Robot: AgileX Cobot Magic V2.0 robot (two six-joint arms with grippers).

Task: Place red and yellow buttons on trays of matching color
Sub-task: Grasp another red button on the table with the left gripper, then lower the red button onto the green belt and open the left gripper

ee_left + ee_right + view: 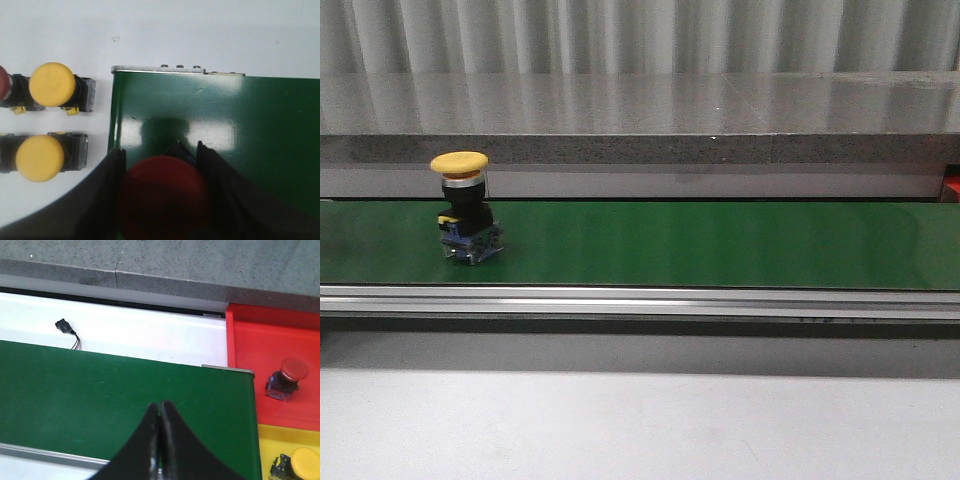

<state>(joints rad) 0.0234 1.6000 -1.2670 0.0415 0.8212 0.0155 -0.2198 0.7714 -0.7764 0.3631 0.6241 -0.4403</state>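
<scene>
A yellow button [466,218] stood upright on the green belt [720,245], toward its left end, with neither arm visible from the front. In the left wrist view the left gripper [161,172] had its fingers clamped either side of a red button [164,197], held over the belt's end; in my judgement this was to set it on the belt for carriage toward the trays. On the white table [210,35] beside that end lay a stock of further buttons: two yellow ones [52,84] [39,157] and part of a red cap [3,82] at the frame's edge. The right gripper [159,432] hung above the belt's right end with its fingers pressed together and nothing between them, apparently waiting near the trays. The red tray [250,335] already held one red button [286,380]. The yellow tray [270,437], just beside it, held one yellow button [300,462]. A small black connector [66,329] lay on the white surface beyond the belt.
</scene>
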